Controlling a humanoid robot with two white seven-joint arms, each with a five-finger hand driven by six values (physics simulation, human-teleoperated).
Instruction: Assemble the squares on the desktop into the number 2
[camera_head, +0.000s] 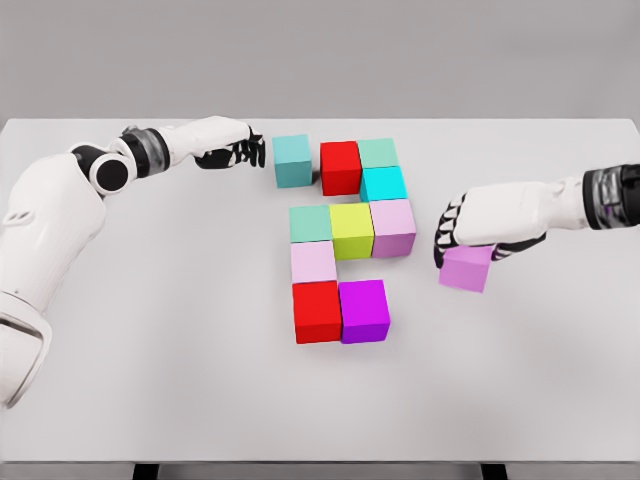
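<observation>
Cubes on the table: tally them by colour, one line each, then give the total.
Teal/cyan cubes: 4
Red cubes: 2
Pale pink/lilac cubes: 2
Purple/violet cubes: 2, one under the right hand
Yellow-green cube: 1
Total: 11

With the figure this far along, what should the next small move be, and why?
Probably slide the violet cube, under the right robot hand, left to sit beside the purple cube. The bottom row has only the red cube and the purple one, while two of the rows above span three.
</observation>
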